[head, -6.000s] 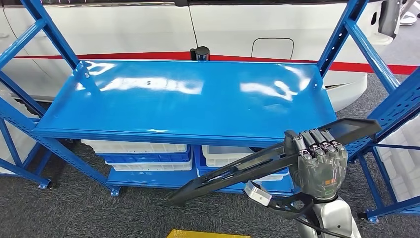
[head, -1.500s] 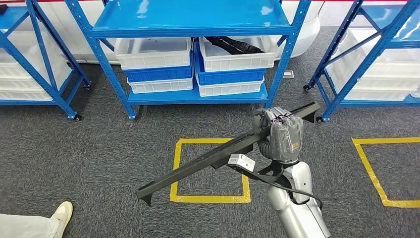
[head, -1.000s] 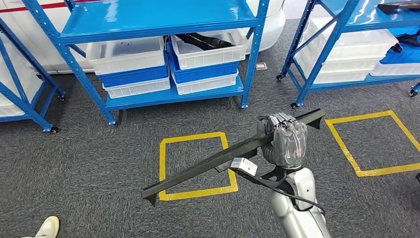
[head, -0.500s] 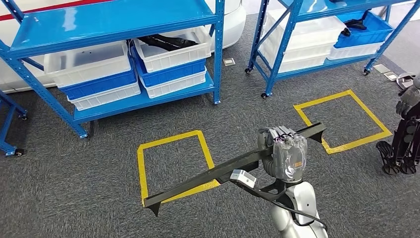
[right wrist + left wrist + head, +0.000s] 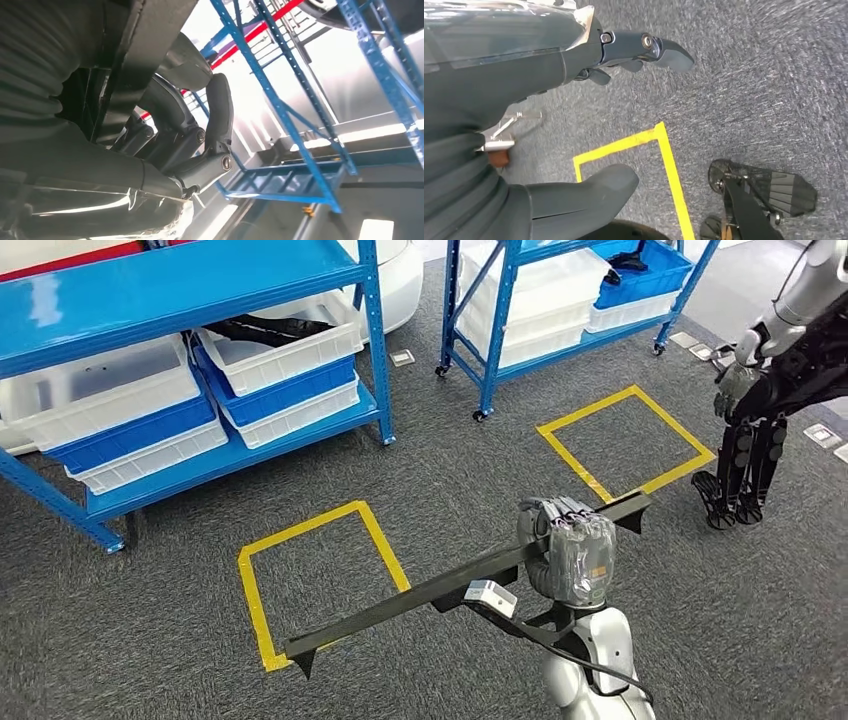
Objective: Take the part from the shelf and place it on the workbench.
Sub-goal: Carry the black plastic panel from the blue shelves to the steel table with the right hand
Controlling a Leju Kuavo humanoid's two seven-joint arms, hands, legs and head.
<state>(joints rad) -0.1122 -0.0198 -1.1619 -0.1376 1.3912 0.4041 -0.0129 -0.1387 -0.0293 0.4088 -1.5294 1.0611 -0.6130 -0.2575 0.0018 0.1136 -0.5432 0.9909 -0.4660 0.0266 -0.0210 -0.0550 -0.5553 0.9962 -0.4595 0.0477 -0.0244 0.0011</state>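
Part (image 5: 420, 592) in right hand (image 5: 568, 552), long axis near-level, crosswise.

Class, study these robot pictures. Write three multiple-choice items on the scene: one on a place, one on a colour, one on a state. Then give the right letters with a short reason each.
1. Where does the long black part lie?
A. in a white bin
B. in the right hand
C. on the carpet

2. What colour are the taped squares on the floor?
A. yellow
B. red
C. green

3. How is the left hand?
A. holding a box
B. pressed on the shelf
C. open, holding nothing

Answers:
1 B: the right hand grips the part above the floor.
2 A: the nearer taped square is yellow on grey carpet.
3 C: the left hand has its fingers apart over the carpet.
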